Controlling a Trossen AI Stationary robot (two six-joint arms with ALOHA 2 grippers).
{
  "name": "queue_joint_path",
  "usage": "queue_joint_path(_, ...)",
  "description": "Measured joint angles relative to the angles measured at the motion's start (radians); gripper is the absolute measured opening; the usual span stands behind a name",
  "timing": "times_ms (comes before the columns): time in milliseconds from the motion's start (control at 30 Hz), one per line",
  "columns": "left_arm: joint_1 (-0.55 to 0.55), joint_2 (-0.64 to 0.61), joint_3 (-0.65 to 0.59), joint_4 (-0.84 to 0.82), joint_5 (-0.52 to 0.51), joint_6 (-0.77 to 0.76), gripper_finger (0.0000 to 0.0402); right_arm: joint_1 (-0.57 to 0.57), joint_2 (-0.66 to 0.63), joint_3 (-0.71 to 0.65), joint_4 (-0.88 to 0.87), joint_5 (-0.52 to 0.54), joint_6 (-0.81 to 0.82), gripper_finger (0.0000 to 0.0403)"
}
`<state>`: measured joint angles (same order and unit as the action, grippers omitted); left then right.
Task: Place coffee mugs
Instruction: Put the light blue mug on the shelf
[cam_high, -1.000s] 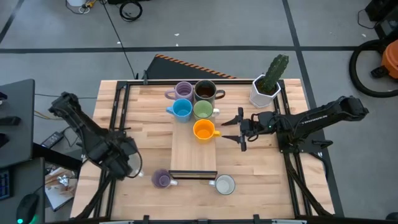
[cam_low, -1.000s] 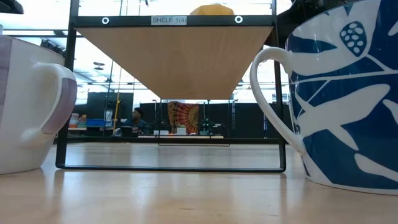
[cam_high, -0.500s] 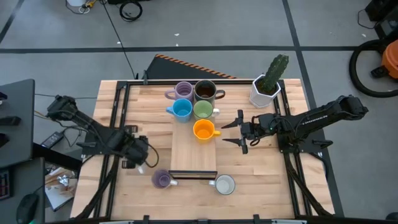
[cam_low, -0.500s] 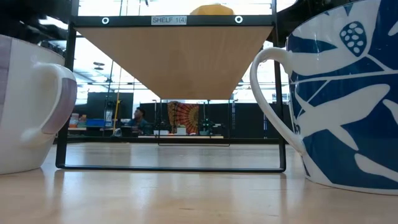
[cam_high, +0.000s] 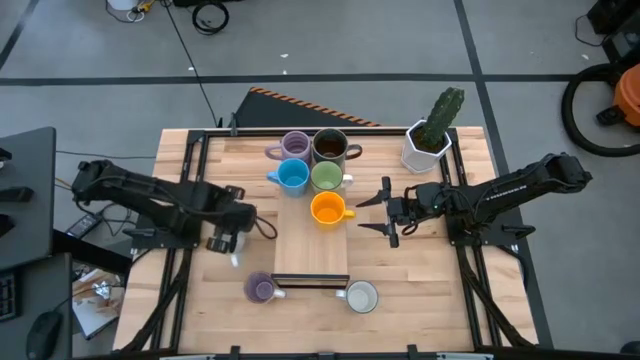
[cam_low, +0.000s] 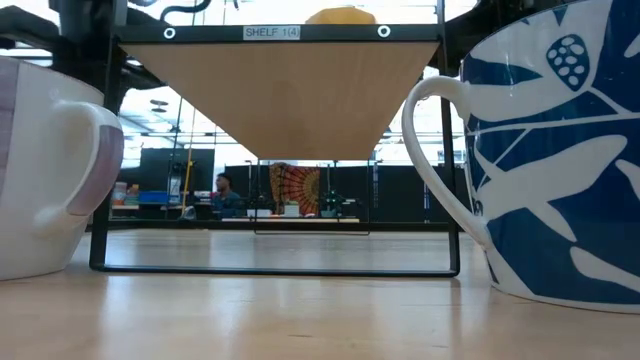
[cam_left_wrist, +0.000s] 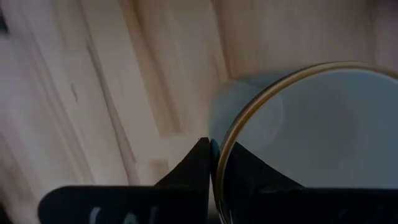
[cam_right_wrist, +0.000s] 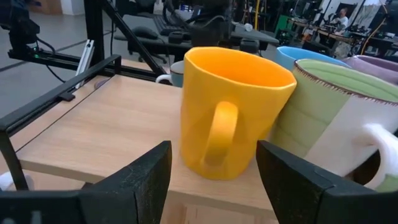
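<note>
My left gripper (cam_high: 230, 248) hangs over the table left of the raised wooden shelf (cam_high: 312, 250), shut on a white mug with a gold rim (cam_left_wrist: 311, 118). In the high view the gripper hides most of that mug. On the shelf stand a purple mug (cam_high: 295, 146), a dark brown mug (cam_high: 330, 147), a blue mug (cam_high: 292, 176), a green mug (cam_high: 326, 177) and an orange mug (cam_high: 328, 209). My right gripper (cam_high: 386, 210) stands open and level just right of the orange mug (cam_right_wrist: 230, 112), touching nothing. A purple mug (cam_high: 260, 289) and a white mug (cam_high: 360, 296) rest on the table by its near edge. My left gripper pinches the white mug's rim (cam_left_wrist: 222, 152), with one finger (cam_left_wrist: 252, 171) inside the cup and the other finger (cam_left_wrist: 189, 171) outside the wall. The fingers come from above, pointing steeply down. The mug hangs below them, mouth up, over the bare tabletop.
A white faceted pot with a cactus (cam_high: 430, 135) stands at the table's far right. The shelf's black frame (cam_low: 275, 265) and two large mugs (cam_low: 50, 160) (cam_low: 545, 150) fill the low view. Bare wood lies on the shelf's near half.
My left gripper has swung from near the table's left edge toward the shelf, a little farther from the near edge, and has rolled about its pointing line. It stays shut, and the white mug has travelled with it.
</note>
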<state>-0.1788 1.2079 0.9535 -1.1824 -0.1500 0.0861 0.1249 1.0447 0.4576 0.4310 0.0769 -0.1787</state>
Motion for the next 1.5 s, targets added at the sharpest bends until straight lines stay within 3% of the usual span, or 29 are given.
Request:
queue_joint_path(267,0.069,0.0,-0.008,0.053,0.044,0.135,0.0035,0.0,0.0,0.0,-0.007,0.0,0.0,0.024)
queue_joint_path(667,0.086,0.0,-0.092,0.106,0.081,0.156,0.0038,0.007,0.0,0.0,-0.014,-0.001,0.001,0.024)
queue_joint_path(867,0.086,0.0,-0.093,0.109,0.014,0.162,0.0079,0.007,0.0,0.0,-0.014,-0.001,0.003,0.024)
queue_joint_path(1200,0.085,0.0,-0.058,0.053,-0.035,0.103,0.0184,0.006,0.0,0.0,-0.015,-0.001,0.001,0.024)
queue_joint_path(1400,0.078,0.0,0.056,-0.08,-0.037,-0.011,0.0203,0.007,0.0,0.0,-0.015,-0.001,0.001,0.024)
queue_joint_path(1500,0.073,0.0,0.115,-0.137,-0.039,-0.149,0.0203,0.007,0.0,0.0,-0.024,-0.001,0.001,0.024)
